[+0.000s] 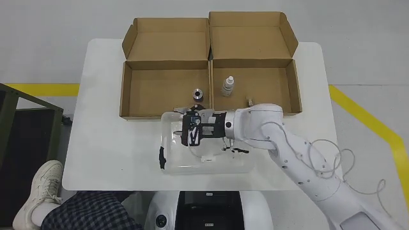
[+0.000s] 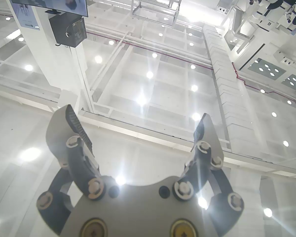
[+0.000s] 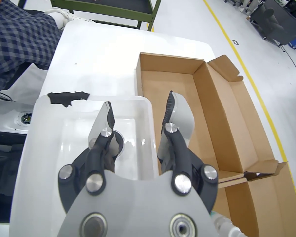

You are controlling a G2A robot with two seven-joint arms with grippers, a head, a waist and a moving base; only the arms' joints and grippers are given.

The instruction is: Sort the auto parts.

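Observation:
My right gripper (image 1: 186, 130) hangs open over the clear plastic bin (image 1: 171, 163) at the table's front, close to the bin's far left corner. In the right wrist view the right gripper (image 3: 138, 111) holds nothing, and a dark round part (image 3: 119, 144) lies in the bin (image 3: 128, 104) just behind one finger. A small metal cylinder (image 1: 197, 94) stands in the left cardboard box (image 1: 147, 89). A white bottle (image 1: 227, 86) stands in the right cardboard box (image 1: 275, 86). My left gripper (image 2: 138, 124) points up at the ceiling, open and empty.
Both boxes sit side by side behind the bin with their lids folded back. Black tape (image 3: 66, 97) marks the bin's rim. A few small pieces (image 1: 212, 158) lie in the bin. A green cart (image 1: 19, 134) stands left of the table.

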